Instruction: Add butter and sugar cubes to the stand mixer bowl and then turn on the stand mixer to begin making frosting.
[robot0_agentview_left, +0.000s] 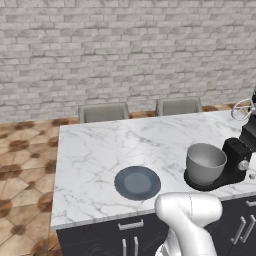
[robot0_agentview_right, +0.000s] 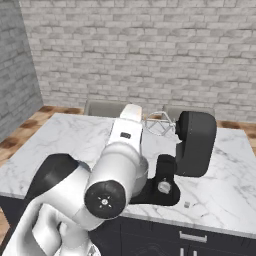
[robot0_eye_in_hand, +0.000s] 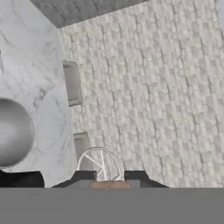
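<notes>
The grey stand mixer bowl sits on the base of the black stand mixer, whose head is tilted up with the wire whisk in the air. In the hand view the bowl lies at the left, looks empty, and the whisk is just beyond my gripper. The jaws are nearly closed on a small tan sliver that looks like the butter. A tiny pale cube, perhaps a sugar cube, rests on the counter beside the mixer base.
A flat dark grey plate with nothing on it lies on the marble counter, left of the bowl near the front edge. Two grey chairs stand behind the counter before a brick wall. My arm blocks the bowl in the right base view.
</notes>
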